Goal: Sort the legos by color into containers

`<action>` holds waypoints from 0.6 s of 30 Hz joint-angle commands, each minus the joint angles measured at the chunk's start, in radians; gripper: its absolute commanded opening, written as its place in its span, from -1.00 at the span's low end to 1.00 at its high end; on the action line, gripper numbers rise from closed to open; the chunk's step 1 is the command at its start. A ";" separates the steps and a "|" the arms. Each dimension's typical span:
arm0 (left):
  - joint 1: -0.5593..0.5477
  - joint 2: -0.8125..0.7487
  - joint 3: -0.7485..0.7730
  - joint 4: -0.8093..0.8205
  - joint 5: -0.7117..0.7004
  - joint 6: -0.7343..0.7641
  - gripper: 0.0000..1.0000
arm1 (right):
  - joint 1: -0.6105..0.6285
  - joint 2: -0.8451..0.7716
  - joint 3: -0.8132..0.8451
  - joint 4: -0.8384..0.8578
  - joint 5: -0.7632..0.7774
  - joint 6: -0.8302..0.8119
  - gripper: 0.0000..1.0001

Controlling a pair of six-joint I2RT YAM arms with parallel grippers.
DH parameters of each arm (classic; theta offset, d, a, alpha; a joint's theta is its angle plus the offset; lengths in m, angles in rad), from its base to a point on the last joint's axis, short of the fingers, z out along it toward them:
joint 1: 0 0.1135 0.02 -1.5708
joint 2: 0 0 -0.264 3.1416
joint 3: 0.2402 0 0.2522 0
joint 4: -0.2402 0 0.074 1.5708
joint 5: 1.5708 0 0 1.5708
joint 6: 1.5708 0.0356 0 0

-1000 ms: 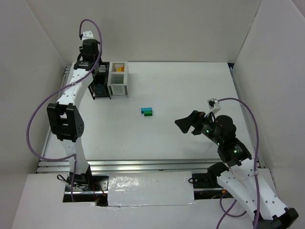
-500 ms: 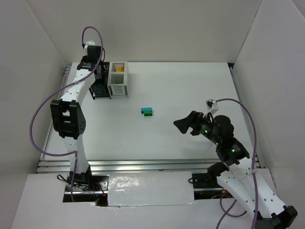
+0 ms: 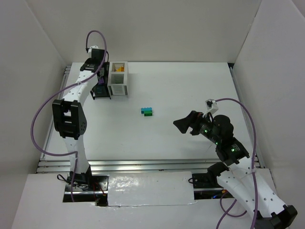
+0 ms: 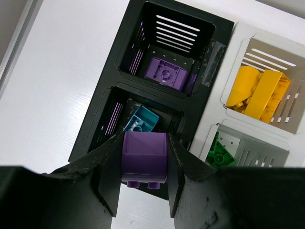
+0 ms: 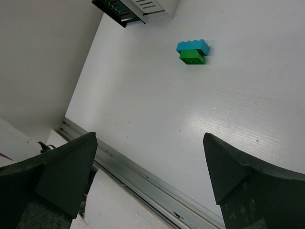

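Purple brick point(image 4: 144, 155), pinched in left gripper point(image 4: 144, 143), over black bin point(image 4: 107, 90).
It hangs above the near cell, which holds a teal brick point(image 4: 142, 121). The far cell, just beyond along the bin's length, holds a second purple brick point(image 4: 167, 74) and is the likely target. White bin point(image 4: 248, 125) adjoins on the right: yellow bricks point(image 4: 257, 93) far, green brick point(image 4: 220, 155) near. Right gripper point(image 5: 148, 138) is spread wide, empty, well apart. A teal and green pair point(image 5: 193, 51), touching, lies on the table point(image 5: 143, 95).
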 commanded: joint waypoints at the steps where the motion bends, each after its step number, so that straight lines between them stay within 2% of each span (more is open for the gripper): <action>1: -0.017 -0.012 0.017 0.015 -0.014 -0.008 -1.00 | -0.005 -0.006 -0.001 0.044 0.001 -0.006 0.99; 9: -0.017 0.005 0.066 0.035 0.003 0.014 -1.00 | -0.005 -0.011 -0.001 0.033 0.001 -0.018 0.99; 18: -0.004 -0.006 0.032 0.245 -0.031 0.081 -1.00 | -0.005 0.018 0.000 0.044 -0.003 -0.015 0.99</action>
